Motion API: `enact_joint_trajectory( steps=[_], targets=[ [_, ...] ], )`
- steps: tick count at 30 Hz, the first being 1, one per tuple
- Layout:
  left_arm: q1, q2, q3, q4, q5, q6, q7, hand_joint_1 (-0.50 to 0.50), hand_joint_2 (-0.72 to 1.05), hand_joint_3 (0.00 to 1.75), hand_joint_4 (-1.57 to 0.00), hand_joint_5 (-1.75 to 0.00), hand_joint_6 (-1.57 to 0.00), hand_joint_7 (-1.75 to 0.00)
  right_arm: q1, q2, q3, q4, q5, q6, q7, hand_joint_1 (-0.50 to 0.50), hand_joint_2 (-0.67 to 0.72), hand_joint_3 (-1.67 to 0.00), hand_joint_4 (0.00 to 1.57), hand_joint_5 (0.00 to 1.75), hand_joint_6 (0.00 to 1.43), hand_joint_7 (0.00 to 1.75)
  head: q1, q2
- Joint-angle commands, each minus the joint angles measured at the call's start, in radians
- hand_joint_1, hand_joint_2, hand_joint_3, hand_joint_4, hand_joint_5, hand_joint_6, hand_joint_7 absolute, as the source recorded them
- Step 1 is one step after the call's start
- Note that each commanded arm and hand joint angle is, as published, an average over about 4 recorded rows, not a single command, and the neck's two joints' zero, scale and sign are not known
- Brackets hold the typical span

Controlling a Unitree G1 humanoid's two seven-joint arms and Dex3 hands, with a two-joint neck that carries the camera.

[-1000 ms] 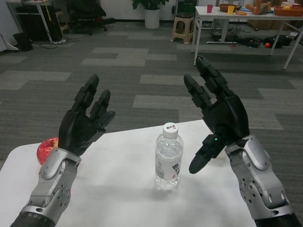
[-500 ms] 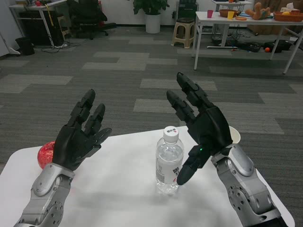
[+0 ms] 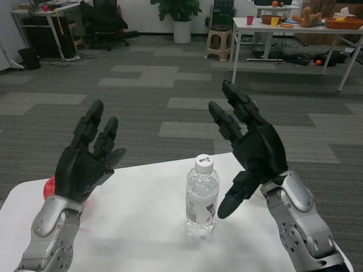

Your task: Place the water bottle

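Your room, beyond the table edge
You see grey patchwork carpet, a white-potted green plant top centre, a beige plastic stool, and a cluttered white-legged table upper right.

Single head view, forward and down over the near white table.

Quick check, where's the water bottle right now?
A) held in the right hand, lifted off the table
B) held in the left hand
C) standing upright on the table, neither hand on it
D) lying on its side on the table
C: the water bottle stands upright on the white table, cap on, with the right hand open beside it and the left hand open further off.
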Motion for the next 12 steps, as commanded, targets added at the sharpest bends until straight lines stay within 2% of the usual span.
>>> enact_joint_trajectory(
  steps=[1, 5, 12],
  targets=[
    [-0.014, 0.010, 0.048, -0.048, 0.004, -0.013, -0.002, -0.50, 1.05, 0.09, 0.00, 0.00, 0.00, 0.00, -0.018, -0.003, -0.029, -0.045, 0.006, -0.005, -0.002, -0.38, 0.34, 0.00, 0.00, 0.00, 0.00, 0.00, -0.002, -0.004],
    [-0.019, 0.015, 0.074, -0.060, 0.006, -0.013, -0.001, -0.50, 1.05, 0.09, 0.00, 0.00, 0.00, 0.00, -0.019, -0.004, -0.041, -0.058, 0.008, -0.005, -0.002, -0.38, 0.33, 0.00, 0.00, 0.00, 0.00, 0.00, -0.005, 0.001],
    [-0.026, 0.015, 0.066, -0.052, 0.007, -0.012, -0.001, -0.50, 1.05, 0.06, 0.00, 0.00, 0.00, 0.00, -0.026, -0.004, -0.031, -0.052, 0.006, 0.005, -0.002, -0.38, 0.28, 0.00, 0.00, 0.00, 0.00, 0.00, 0.003, -0.006]
  ],
)
